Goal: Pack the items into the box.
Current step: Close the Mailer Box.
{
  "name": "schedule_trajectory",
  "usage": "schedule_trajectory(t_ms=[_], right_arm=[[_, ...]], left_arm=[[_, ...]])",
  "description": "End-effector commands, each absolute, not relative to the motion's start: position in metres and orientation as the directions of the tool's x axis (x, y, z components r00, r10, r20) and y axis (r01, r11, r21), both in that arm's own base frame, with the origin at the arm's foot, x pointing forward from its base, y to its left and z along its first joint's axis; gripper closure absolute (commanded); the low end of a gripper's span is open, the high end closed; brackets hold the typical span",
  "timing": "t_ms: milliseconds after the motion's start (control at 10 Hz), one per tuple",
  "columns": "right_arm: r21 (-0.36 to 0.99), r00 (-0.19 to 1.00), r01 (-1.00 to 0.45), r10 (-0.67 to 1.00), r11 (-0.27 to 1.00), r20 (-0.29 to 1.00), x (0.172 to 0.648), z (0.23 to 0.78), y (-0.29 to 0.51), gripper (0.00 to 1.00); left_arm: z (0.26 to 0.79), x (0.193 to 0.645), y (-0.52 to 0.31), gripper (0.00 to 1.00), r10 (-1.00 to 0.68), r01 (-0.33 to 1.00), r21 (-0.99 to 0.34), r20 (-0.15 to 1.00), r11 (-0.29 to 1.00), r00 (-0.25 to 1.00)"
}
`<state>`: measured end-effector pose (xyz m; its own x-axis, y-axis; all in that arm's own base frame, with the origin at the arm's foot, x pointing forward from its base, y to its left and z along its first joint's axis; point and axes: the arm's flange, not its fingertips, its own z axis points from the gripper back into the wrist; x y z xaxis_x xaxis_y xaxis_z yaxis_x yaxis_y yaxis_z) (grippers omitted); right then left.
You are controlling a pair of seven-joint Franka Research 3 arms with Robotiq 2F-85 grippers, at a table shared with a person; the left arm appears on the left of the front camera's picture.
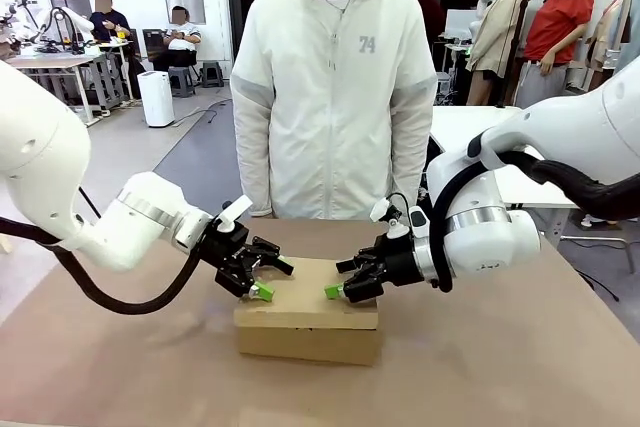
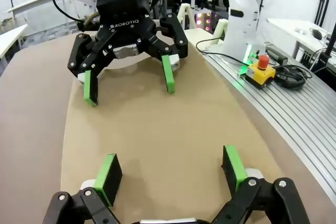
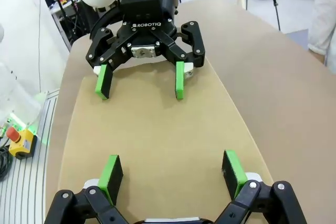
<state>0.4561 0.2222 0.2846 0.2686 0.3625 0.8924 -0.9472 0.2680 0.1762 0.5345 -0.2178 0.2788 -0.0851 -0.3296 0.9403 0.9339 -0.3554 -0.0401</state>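
On the desk (image 1: 120,367) centre sits the box (image 1: 307,325), lid shut, long axis left-right. Left gripper (image 1: 262,280) and right gripper (image 1: 345,288) hover over its top from opposite ends, fingers wide, holding nothing, equally near.

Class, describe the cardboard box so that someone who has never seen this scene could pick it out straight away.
Start at the brown table with a person in a white jacket standing at its far side. In the middle sits the box, a shallow plain brown carton with its lid closed. Both open grippers, left and right, hover over its top.
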Motion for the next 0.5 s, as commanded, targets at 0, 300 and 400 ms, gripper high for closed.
schedule_trajectory(t_ms=[0, 300, 400], right_arm=[[0.131, 0.214, -0.963, 0.375, 0.234, 0.902, 0.441, 0.264, 0.214, 0.00], [0.145, 0.208, -0.973, 0.420, 0.177, 0.884, 0.437, 0.253, 0.212, 0.00], [0.121, 0.183, -0.977, 0.394, 0.177, 0.901, 0.437, 0.256, 0.211, 0.00]], left_arm=[[0.267, 0.525, -0.212, 0.00, -0.367, 0.926, -0.027, 0.922, -0.378, -0.123], [0.263, 0.532, -0.212, 0.00, -0.376, 0.927, -0.053, 0.921, -0.372, -0.099], [0.264, 0.532, -0.211, 0.00, -0.371, 0.933, -0.049, 0.924, -0.355, -0.093]])
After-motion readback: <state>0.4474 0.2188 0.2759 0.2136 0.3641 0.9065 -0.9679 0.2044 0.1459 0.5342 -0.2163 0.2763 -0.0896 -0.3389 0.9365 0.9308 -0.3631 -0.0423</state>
